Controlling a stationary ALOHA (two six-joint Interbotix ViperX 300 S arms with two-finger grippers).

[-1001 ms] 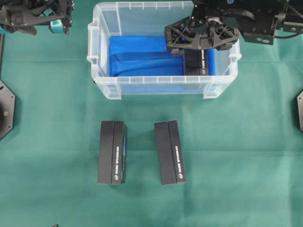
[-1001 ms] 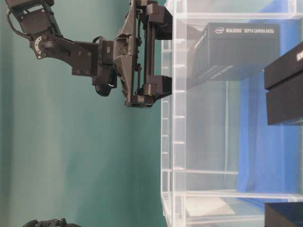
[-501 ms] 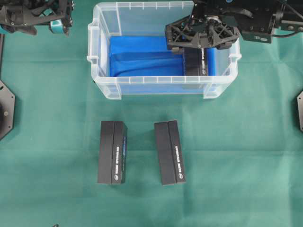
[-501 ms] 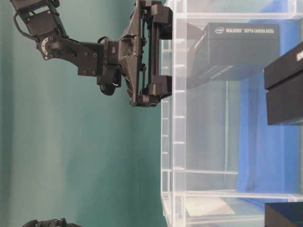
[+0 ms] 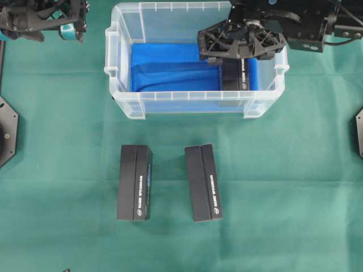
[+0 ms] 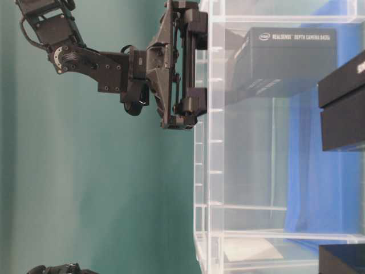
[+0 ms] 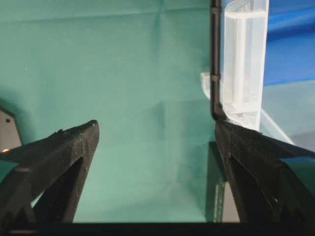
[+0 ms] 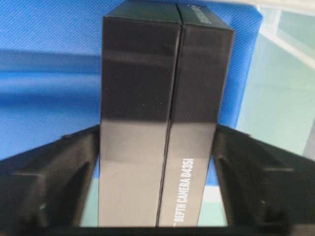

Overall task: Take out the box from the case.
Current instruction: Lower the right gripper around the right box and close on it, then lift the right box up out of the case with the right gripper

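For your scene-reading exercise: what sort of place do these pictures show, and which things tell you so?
Probably a robotics lab test bench: a green cloth-covered table, two robot arms, the right end effector reaching into the case, and identical black camera boxes laid out.

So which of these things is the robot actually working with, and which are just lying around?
In the job:
- case
- black box inside it
- right gripper, fingers against the box's sides

Lying about:
- two black boxes on the cloth
- left gripper, open, idle
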